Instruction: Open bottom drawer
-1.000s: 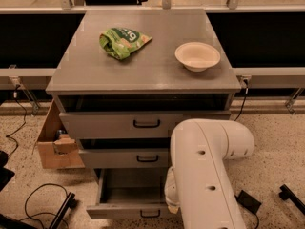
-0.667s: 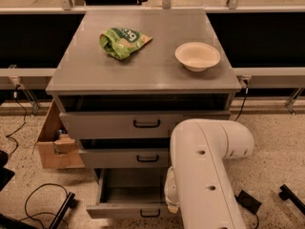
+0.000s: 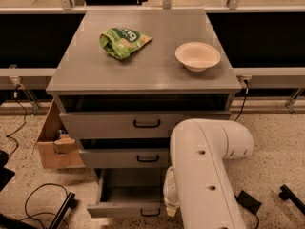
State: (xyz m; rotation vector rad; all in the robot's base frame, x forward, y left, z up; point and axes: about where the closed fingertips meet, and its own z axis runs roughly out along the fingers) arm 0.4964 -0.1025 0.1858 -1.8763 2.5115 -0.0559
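The bottom drawer (image 3: 125, 193) stands pulled well out from the grey cabinet (image 3: 143, 75), its plain grey interior open to view. Its front runs left to right, and it slides toward the camera. Its black loop handle (image 3: 150, 212) lies just left of the gripper (image 3: 170, 205), which sits low at the drawer's right end, mostly hidden behind the white arm (image 3: 205, 175). Whether the gripper is open or closed I cannot tell.

On the surface, a green snack bag (image 3: 123, 41) lies toward the back left corner, its white lettering unreadable. A cream bowl (image 3: 197, 56) sits near the right edge.
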